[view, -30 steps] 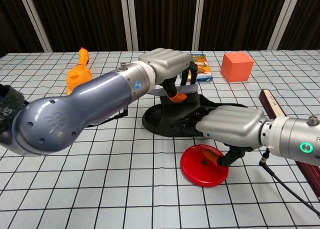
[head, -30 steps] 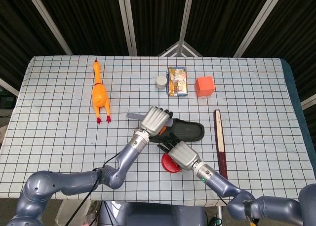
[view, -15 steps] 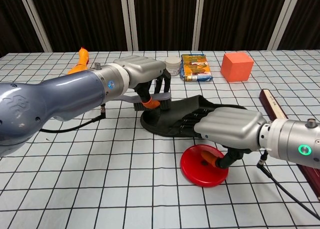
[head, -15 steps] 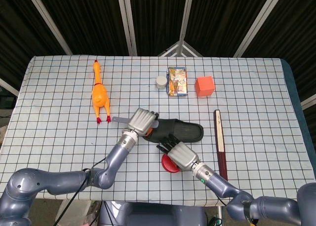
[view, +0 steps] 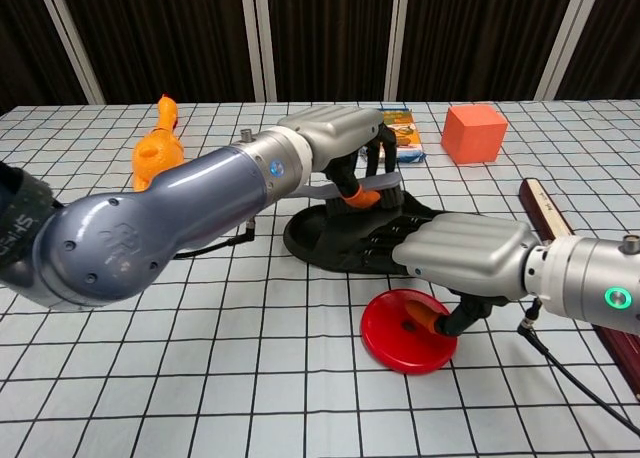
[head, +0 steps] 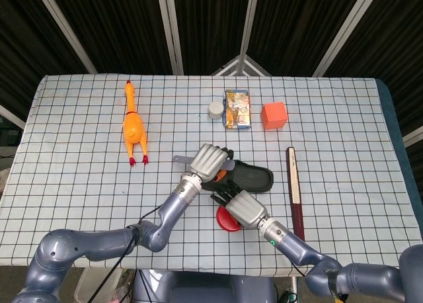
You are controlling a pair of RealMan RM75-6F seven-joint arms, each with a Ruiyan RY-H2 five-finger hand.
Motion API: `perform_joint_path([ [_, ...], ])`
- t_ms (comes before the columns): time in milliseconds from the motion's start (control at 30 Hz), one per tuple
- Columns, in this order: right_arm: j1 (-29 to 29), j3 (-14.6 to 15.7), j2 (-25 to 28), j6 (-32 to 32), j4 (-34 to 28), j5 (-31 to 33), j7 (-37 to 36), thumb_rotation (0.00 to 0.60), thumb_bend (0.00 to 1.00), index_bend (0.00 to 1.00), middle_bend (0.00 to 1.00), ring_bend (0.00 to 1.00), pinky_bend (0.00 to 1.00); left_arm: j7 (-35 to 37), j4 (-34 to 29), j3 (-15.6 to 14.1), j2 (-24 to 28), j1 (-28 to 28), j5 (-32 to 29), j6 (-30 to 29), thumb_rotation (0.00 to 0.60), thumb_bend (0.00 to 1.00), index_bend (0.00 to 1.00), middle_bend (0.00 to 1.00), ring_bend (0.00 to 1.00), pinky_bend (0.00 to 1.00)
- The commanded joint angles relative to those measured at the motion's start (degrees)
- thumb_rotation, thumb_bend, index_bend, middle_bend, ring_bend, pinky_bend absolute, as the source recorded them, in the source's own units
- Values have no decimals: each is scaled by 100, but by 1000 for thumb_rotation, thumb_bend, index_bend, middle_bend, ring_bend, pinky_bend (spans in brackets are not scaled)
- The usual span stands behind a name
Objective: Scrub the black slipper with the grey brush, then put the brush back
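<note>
The black slipper lies near the table's middle. My left hand grips the grey brush and holds it over the slipper's upper part. The brush's handle sticks out to the left. My right hand lies across the slipper's near edge, fingers over the strap, holding it in place. Its thumb points down at a red disc. The brush's bristles are visible below the left hand.
An orange rubber chicken lies at the left. A small white jar, a snack packet and an orange cube stand at the back. A long dark-red box lies right of the slipper.
Half a second ago my left hand had drawn the brush left, off the slipper's end. It has now swept back right over the slipper. The right hand has barely moved.
</note>
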State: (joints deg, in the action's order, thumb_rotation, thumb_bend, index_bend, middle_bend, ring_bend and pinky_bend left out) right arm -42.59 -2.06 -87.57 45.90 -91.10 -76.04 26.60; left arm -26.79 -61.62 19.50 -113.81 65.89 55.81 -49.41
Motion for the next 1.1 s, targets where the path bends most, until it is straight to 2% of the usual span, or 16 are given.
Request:
perform_joint_path([
  [33, -5, 8, 16, 13, -8, -1, -5, 600, 701, 0, 0, 0, 36, 134, 172, 50, -140, 111, 138, 65, 600, 608, 419, 554, 491, 519],
  [167, -9, 23, 29, 27, -9, 6, -26, 600, 701, 0, 0, 0, 36, 145, 225, 23, -194, 139, 171, 99, 600, 608, 420, 555, 491, 519],
  [300, -8, 48, 42, 49, -3, -1, -31, 600, 702, 0, 0, 0, 36, -314, 45, -63, -71, 115, -148, 241, 600, 618, 424, 563, 491, 519],
  [600, -10, 81, 35, 110, -56, 0, 2, 600, 703, 0, 0, 0, 36, -1702, -1026, -150, 646, 33, -1289, -16, 600, 607, 433, 567, 493, 519],
  [833, -14, 73, 28, 158, -86, 35, 29, 600, 703, 0, 0, 0, 36, -2419, -1731, -293, 1178, -9, -2122, -332, 600, 603, 435, 568, 493, 519],
  [967, -16, 80, 20, 178, -106, 56, 65, 600, 703, 0, 0, 0, 36, -2552, -2059, -329, 1455, -48, -2331, -517, 600, 602, 435, 569, 493, 519],
  [1100, 3, 74, 30, 269, -148, 46, 110, 600, 703, 0, 0, 0, 36, -2399, -2300, -329, 1650, -114, -2214, -605, 600, 600, 442, 575, 502, 520],
])
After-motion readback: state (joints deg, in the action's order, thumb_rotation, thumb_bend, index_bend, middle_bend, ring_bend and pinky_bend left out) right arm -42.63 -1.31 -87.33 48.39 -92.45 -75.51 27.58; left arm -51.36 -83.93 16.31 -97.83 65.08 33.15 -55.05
